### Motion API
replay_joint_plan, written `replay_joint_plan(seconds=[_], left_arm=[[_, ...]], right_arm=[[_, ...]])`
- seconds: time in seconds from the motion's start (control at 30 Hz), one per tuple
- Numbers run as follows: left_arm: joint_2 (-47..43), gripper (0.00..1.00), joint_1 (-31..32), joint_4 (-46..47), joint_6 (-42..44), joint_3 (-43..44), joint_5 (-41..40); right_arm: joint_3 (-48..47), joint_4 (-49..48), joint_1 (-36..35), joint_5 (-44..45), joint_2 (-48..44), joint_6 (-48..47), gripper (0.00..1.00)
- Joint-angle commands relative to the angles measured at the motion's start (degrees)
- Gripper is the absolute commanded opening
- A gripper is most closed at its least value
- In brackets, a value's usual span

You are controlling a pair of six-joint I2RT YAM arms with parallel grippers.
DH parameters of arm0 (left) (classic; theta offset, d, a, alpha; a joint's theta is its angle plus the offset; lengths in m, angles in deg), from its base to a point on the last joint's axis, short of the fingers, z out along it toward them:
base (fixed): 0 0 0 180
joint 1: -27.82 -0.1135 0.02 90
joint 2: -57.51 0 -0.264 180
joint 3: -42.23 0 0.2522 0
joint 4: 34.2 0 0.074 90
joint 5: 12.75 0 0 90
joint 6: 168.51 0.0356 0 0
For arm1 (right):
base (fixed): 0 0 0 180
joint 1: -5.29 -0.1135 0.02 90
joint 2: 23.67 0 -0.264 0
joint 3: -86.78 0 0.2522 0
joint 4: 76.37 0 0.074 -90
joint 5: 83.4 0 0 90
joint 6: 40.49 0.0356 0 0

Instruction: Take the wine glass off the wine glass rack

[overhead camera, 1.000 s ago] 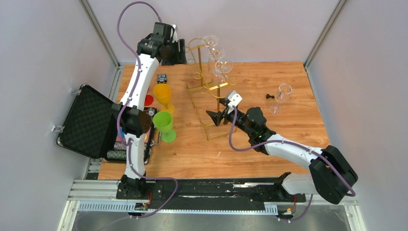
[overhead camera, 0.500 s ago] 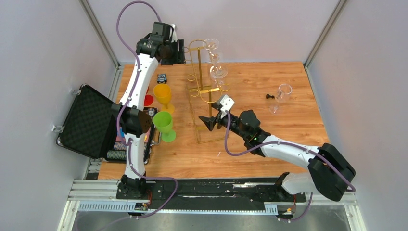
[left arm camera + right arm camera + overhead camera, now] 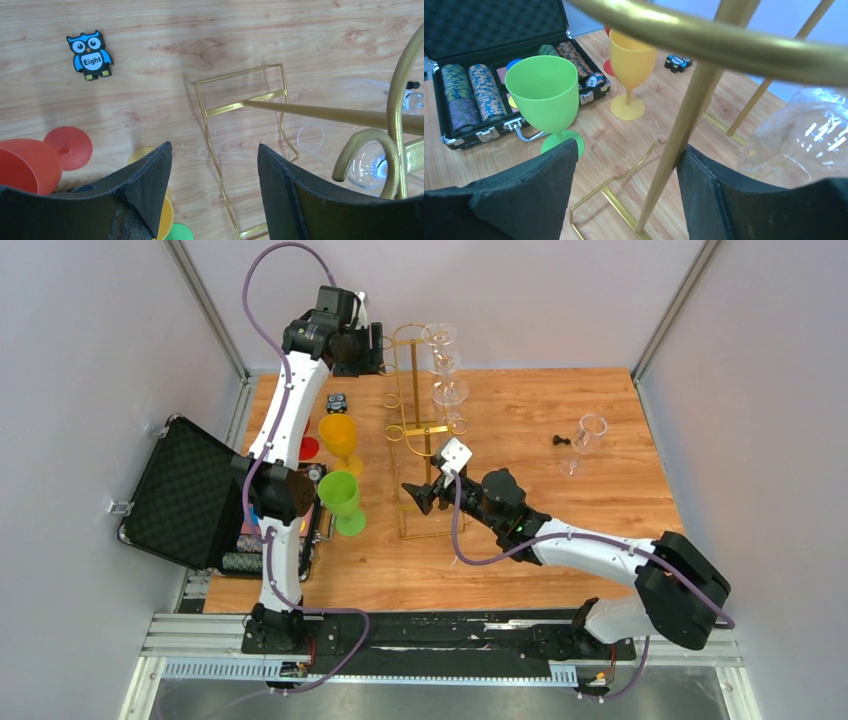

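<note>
Straddling gold wire wine glass rack (image 3: 688, 110) post, right gripper (image 3: 626, 150) unclenched; left gripper (image 3: 214, 150) released, empty. Blue owl tile (image 3: 90, 55) reads "Eight" only from left wrist.

A: Right wrist view: what is cut off?
B: The wine glass (image 3: 804, 135) is cut by the right edge, its lower bowl behind a finger (image 3: 749, 200) of the right gripper (image 3: 626, 150). The wine glass rack (image 3: 681, 125) runs off the top; the poker chip case (image 3: 489, 30) off the left.
A: Left wrist view?
B: The red goblet (image 3: 22, 167) is cut by the left edge. The yellow goblet (image 3: 166, 217) shows only slivers around a finger (image 3: 125, 200) of the left gripper (image 3: 215, 147); the green goblet (image 3: 181, 233) only an arc at the bottom edge.
A: Top view?
B: The dark item (image 3: 563, 440) beside the lying glass (image 3: 590, 430) is too small to identify.
</note>
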Motion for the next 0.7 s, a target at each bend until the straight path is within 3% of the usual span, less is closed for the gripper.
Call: replay_joint_plan(seconds=[0.0,0.67], left_arm=[[-2.45,0.71,-0.04,0.46,1.78,0.32,0.34],[-17.52,0.79,-0.79,2.98,4.33,-11.59,-2.74]], right_arm=[[-1.87,2.86,-0.44,5.2,-4.36,-0.75,0.72],[-2.14,33.7,3.18,14.4,-32.42,0.96,0.84]])
